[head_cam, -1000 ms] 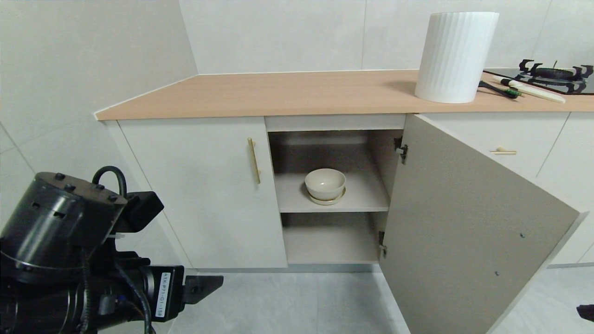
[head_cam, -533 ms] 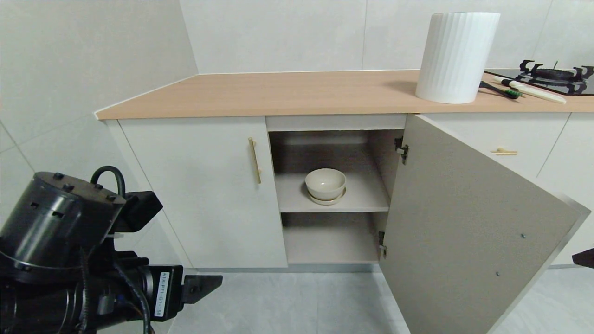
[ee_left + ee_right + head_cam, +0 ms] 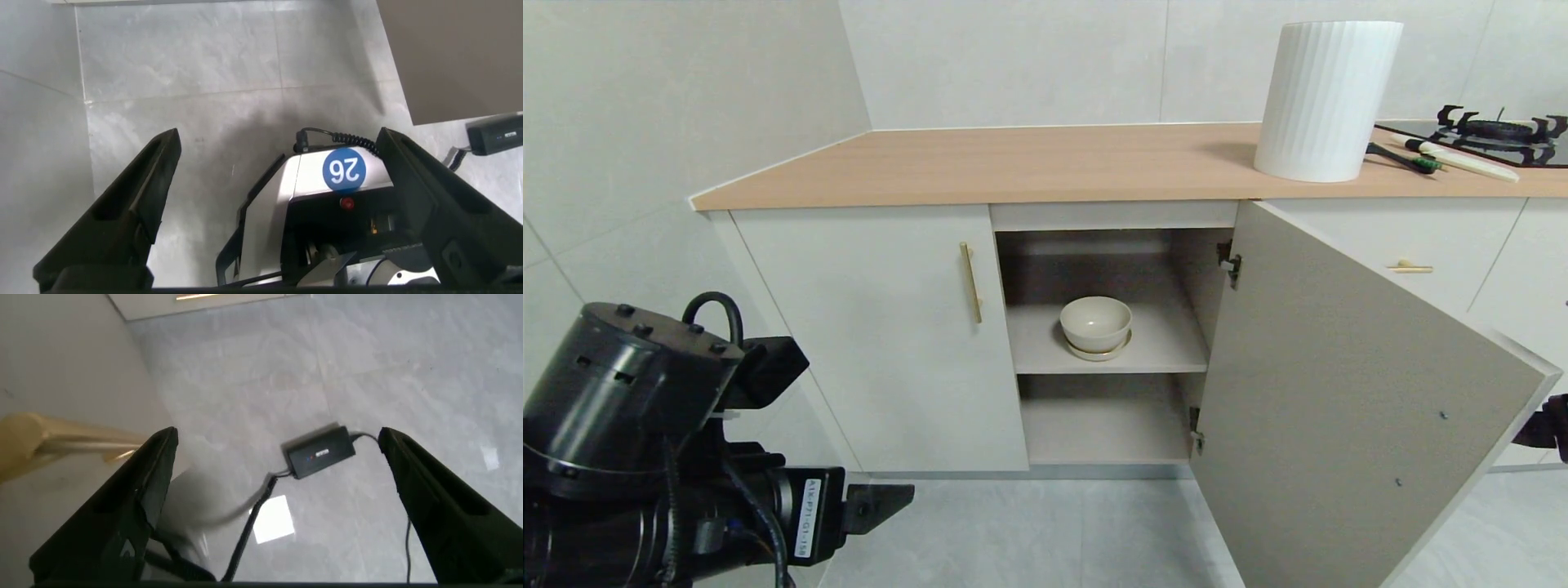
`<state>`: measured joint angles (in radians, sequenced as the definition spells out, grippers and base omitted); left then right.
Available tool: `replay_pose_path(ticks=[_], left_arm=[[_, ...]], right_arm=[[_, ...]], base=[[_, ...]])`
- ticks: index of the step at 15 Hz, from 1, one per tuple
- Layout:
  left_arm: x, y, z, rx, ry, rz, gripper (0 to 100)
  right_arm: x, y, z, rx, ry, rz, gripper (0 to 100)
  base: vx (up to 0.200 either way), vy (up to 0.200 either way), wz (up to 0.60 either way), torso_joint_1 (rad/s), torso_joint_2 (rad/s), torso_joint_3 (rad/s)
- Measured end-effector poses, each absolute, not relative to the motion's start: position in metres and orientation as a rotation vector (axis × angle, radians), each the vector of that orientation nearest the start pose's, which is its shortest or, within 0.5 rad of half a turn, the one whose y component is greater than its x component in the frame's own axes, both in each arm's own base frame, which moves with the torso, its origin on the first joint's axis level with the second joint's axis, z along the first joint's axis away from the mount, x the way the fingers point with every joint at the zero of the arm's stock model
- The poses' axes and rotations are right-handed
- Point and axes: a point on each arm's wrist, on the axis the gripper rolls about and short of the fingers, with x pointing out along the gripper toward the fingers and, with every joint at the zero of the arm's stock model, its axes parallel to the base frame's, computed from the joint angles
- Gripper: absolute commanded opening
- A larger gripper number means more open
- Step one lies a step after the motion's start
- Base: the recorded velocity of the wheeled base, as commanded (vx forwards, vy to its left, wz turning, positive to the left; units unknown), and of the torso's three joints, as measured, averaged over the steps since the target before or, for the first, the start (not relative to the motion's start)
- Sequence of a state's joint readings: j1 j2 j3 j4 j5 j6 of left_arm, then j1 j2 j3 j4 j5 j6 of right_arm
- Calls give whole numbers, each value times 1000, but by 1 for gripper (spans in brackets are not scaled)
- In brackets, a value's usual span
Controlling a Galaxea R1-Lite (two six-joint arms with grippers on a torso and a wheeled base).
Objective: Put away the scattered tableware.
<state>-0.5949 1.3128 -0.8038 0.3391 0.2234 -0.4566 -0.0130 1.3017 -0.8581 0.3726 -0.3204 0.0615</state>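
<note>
A beige bowl (image 3: 1095, 322) sits on a matching saucer (image 3: 1097, 353) on the middle shelf (image 3: 1160, 347) of the open cabinet. The cabinet door (image 3: 1347, 392) swings out to the right. My right gripper (image 3: 1553, 418) is low at the door's outer edge. In the right wrist view it (image 3: 278, 441) is open over the floor, with the door's gold handle (image 3: 49, 441) just beside one finger. My left gripper (image 3: 882, 502) is low at the left, far from the cabinet. It (image 3: 278, 147) is open over the floor, with nothing in it.
On the wooden counter (image 3: 1013, 163) stand a tall white ribbed cylinder (image 3: 1327, 98), a light-handled knife (image 3: 1458, 159) and a green-handled tool (image 3: 1405, 158) by a gas burner (image 3: 1499, 129). The left cabinet door (image 3: 874, 335) is closed. A black power adapter (image 3: 319, 453) lies on the floor.
My right gripper has moved level along the right edge of the head view, up to the open door's outer edge. The door's free edge has shifted slightly right. The left arm has stayed put.
</note>
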Motion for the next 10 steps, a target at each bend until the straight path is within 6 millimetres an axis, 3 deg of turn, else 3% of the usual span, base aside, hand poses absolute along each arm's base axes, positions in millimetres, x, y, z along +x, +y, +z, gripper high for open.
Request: replay_pose_path(ticks=[10], left_arm=[[152, -97, 195, -90, 836, -162, 100]], right_arm=[[192, 0, 203, -15, 767, -187, 100]], base=[[0, 0, 0, 0, 0, 0]])
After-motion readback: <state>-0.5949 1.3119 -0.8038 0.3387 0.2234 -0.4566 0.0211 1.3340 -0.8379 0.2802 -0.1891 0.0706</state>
